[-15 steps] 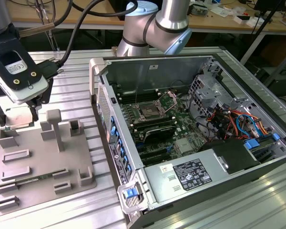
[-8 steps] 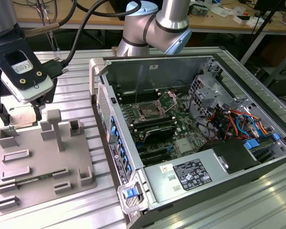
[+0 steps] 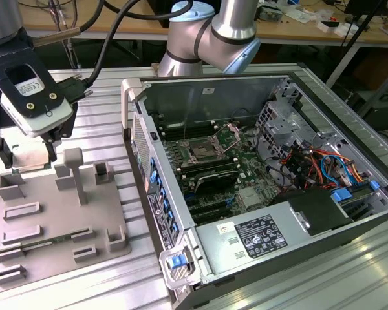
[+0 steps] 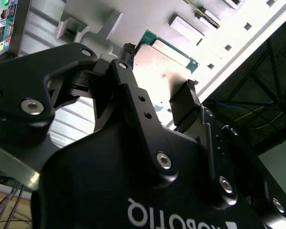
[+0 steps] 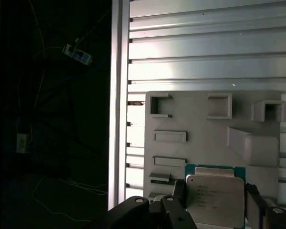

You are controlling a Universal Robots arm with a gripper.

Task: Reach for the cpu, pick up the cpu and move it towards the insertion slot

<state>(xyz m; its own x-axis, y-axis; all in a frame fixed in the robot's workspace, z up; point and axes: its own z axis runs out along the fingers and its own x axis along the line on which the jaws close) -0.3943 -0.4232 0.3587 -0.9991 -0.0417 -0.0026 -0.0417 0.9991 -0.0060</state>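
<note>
Clamping the cpu (image 5: 214, 200) by opposite edges, the hand (image 4: 160, 68) holds it over the grey tray (image 3: 58, 219) on the table (image 3: 103, 110), well apart from the insertion slot (image 3: 200, 153), at its nine o'clock in the exterior view.

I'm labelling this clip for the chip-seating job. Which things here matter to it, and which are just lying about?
In the job: the cpu, clamped in the tool; the insertion slot, inside the open case.
Lying about: the grey tray; the memory slots; the red and blue cables.
</note>
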